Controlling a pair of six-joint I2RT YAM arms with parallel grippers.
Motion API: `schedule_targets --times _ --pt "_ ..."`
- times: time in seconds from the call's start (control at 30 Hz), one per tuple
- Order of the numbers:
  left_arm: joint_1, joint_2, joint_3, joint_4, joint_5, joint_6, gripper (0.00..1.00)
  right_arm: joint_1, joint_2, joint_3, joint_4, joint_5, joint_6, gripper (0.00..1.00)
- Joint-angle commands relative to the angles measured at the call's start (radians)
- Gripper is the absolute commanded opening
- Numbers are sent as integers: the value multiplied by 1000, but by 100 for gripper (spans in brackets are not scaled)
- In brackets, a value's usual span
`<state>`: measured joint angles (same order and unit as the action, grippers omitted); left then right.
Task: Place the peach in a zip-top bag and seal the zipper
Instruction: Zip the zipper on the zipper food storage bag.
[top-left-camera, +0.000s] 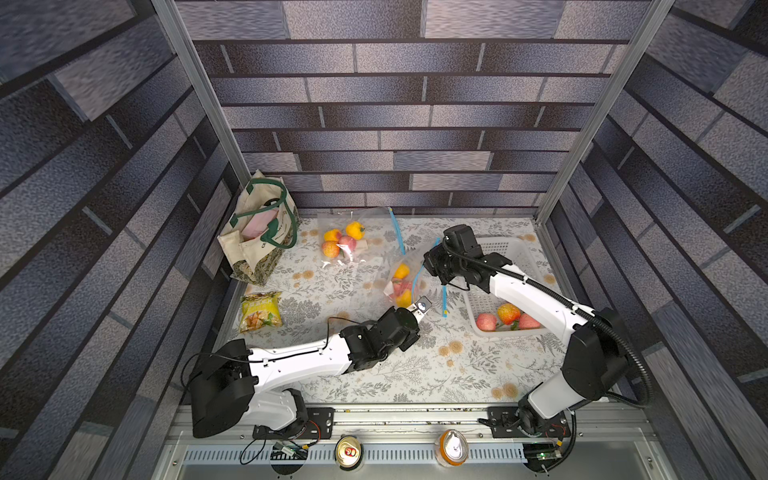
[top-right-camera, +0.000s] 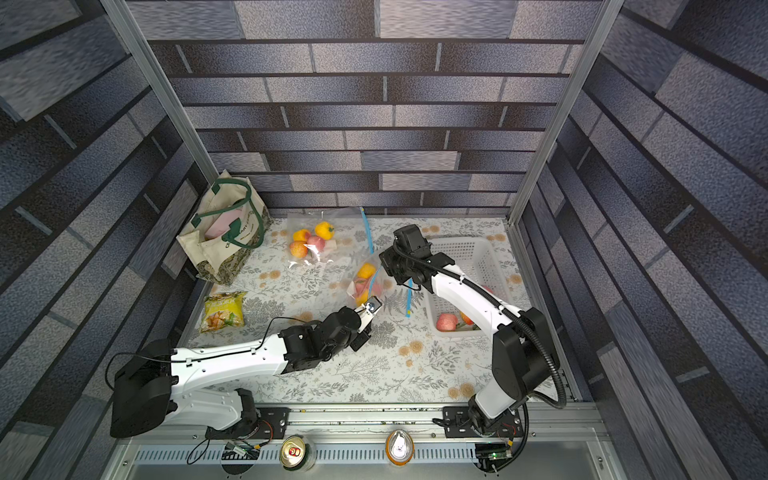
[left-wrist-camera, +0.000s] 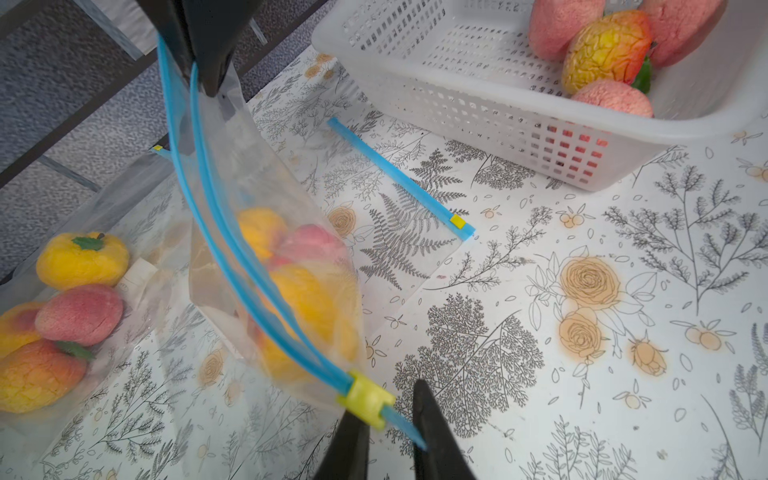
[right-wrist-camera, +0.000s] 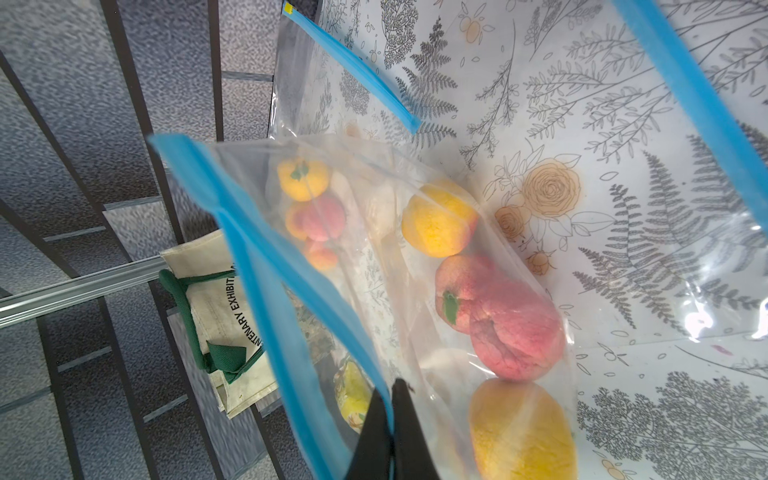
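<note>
- Zip-top bag: thin, slippery film, limp under its fruit load. It hangs between both grippers, mouth unsealed, with the peach inside.
- Best hold: the stiff yellow slider, not the film.
- Right gripper: raised, clamped on the zipper track.
- Left gripper: low, jaws apart astride the track, beside the slider.

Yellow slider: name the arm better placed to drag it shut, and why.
Left. The left gripper straddles the track at the yellow slider; the right gripper is clamped on the far corner of the bag, anchoring it.
</note>
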<state>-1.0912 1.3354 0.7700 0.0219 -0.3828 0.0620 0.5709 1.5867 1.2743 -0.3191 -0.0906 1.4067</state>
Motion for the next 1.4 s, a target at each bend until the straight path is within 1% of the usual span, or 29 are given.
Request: schedule_targets --times 0.0,0.13,0.2,0.3,0.37,0.4,0.5,0.57,0.67,0.73,0.77,0.8,0.83,0.9,0.97,1.0,1.07,1.13,1.2,1.27,1.37 --pt "19 -44 11 -1 -11 -29 13 -8 -2 11 15 -1 13 0" --pt "53 -114 -29 -47 39 -59 2 -7 0 -1 29 -5 15 0" --pt "84 -157 -47 -64 79 -69 0 -7 1 -5 37 -8 11 0" --pt "147 -222 -63 -88 185 -75 0 -6 -1 -7 47 -16 -15 0" --pt "201 -260 -64 -105 268 -76 0 -7 -8 -11 46 -10 -59 7" --pt "234 -276 -63 -115 327 -74 0 -7 -16 -14 51 -4 -93 12" --pt "318 -302 -37 -149 448 -52 0 -8 -28 8 21 9 -221 26" --pt "359 -306 -1 -220 518 -25 0 -9 -41 38 -35 34 -334 35" --pt "424 -303 59 -307 637 19 0 -21 -88 70 -80 61 -614 44" --pt "476 -294 95 -354 730 44 0 -23 -127 88 -98 46 -922 46" --pt "502 -287 108 -366 773 54 0 -23 -139 93 -103 10 -1064 46" --pt "534 -276 123 -377 815 65 0 -23 -156 92 -104 -56 -1216 46" --pt "562 -265 137 -386 850 78 0 -23 -169 87 -106 -109 -1332 46" --pt "621 -231 182 -405 938 108 0 -23 -184 100 -147 -283 -1570 48" --pt "658 -188 243 -434 981 142 0 -23 -181 102 -164 -434 -1767 49" --pt "666 -162 283 -462 1001 167 0 -23 -169 107 -162 -492 -1848 51" --pt "666 -115 352 -531 1020 232 0 -20 -118 164 -158 -526 -1933 52" --pt "660 -78 399 -589 1014 291 0 -8 -40 290 -235 -567 -2016 52" --pt "650 -52 434 -640 1013 345 0 29 40 408 -328 -587 -2135 52" --pt "638 -42 449 -664 1002 383 0 57 82 455 -368 -604 -2237 53" --pt "633 -53 444 -665 999 411 0 61 99 455 -416 -698 -2343 53"
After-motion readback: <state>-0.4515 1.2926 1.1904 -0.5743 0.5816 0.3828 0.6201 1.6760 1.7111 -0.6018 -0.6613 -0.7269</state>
